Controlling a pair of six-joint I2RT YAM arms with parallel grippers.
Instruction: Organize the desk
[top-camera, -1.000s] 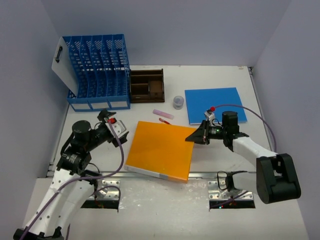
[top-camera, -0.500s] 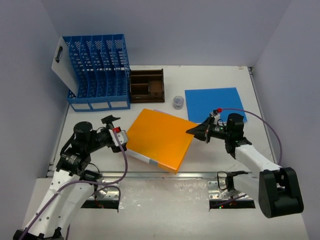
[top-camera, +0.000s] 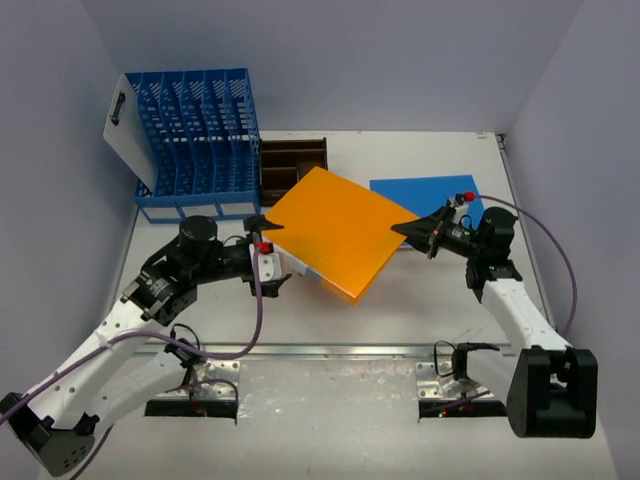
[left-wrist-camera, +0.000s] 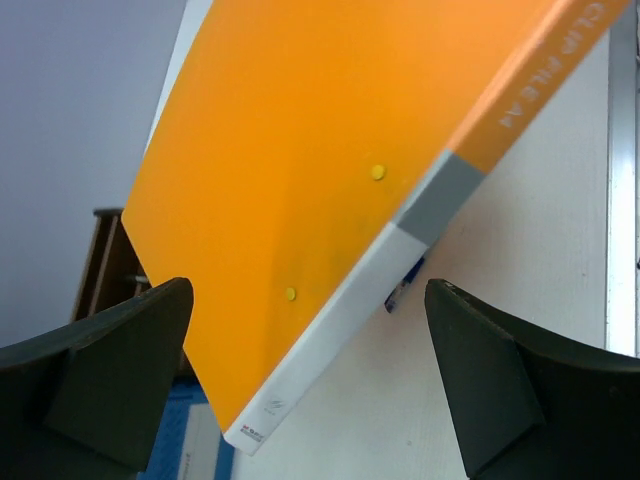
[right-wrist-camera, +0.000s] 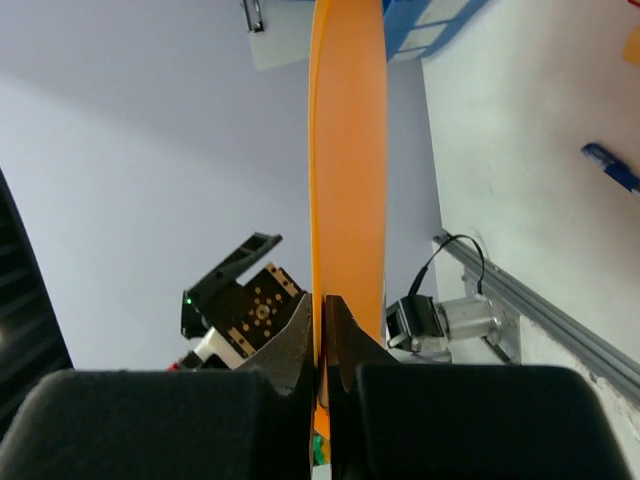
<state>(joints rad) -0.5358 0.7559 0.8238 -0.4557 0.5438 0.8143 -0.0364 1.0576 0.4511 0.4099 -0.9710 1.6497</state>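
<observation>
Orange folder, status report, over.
Right pincer shut on orange folder, at its edge. Left pincer open, facing its spine. Folder tilted over desk, blue rack behind.

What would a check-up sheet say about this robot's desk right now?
Surface: off-white desk, matte.
Job's things: orange clip file tilted up; blue folder flat; blue file rack, wooden tray at back.
Clutter: small blue thing, too small to name.
Grippers: right gripper shut on file's corner; left gripper open near its opposite edge.
Cables: purple cable along each arm.
Surroundings: plain walls; silver rail.
</observation>
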